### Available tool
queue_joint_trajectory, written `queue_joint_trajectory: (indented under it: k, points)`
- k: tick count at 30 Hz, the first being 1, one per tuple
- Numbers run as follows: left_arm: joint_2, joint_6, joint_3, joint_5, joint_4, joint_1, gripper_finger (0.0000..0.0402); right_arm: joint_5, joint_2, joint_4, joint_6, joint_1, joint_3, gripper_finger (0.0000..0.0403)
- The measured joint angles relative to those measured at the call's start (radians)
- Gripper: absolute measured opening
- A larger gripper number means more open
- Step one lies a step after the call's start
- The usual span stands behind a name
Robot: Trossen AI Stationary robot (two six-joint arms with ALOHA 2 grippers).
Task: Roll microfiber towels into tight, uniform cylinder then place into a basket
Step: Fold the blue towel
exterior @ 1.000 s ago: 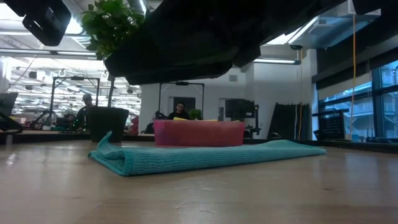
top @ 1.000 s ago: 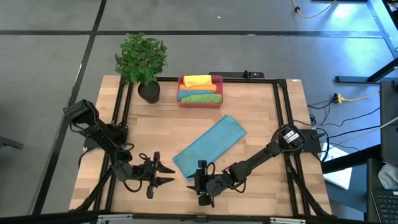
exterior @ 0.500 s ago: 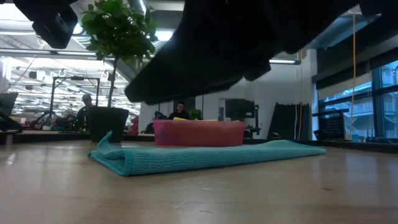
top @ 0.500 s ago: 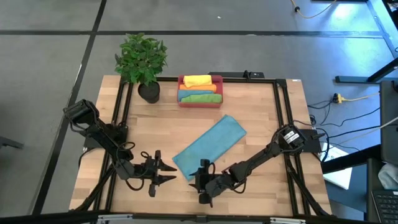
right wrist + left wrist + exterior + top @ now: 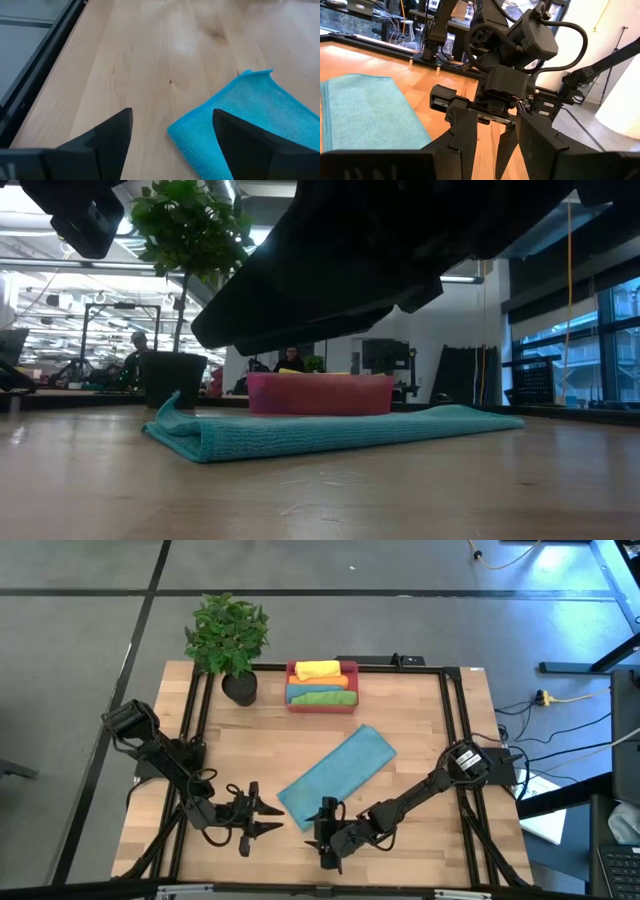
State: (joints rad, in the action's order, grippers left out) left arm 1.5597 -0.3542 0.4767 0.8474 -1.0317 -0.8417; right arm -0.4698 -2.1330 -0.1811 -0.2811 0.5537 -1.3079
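Teal microfiber, one folded towel (image 5: 337,776), lies flat on the bench (image 5: 420,730), its near corner just ahead of the right hand (image 5: 322,837), whose fingers are spread wide and empty. The left hand (image 5: 258,819) waits just beside that corner, half parted, gripping nothing. The basket (image 5: 322,705) sits well beyond both, already carrying yellow, green and orange rolls. My worry is that the right hand will pinch only the top layer, so the roll starts loose and crooked, or drags the whole cloth.
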Motion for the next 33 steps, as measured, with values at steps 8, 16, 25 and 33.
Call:
queue_joint_trajectory:
  k: [8,16,25,33]
  points:
    - [0.000,0.000,0.000,0.000,0.006,0.000,0.0134,0.000,0.000,0.000,0.001,0.000,0.000,0.0274]
    - [0.000,-0.008,0.000,-0.020,0.007,0.006,0.0191,0.000,0.000,0.000,-0.005,0.000,0.000,0.0273]
    - [0.000,-0.009,0.000,-0.024,0.006,0.013,0.0201,0.054,0.000,0.000,0.014,0.000,0.000,0.0273]
    - [0.000,-0.010,0.000,-0.024,0.006,0.013,0.0200,0.082,0.001,0.028,0.026,0.002,0.000,0.0273]
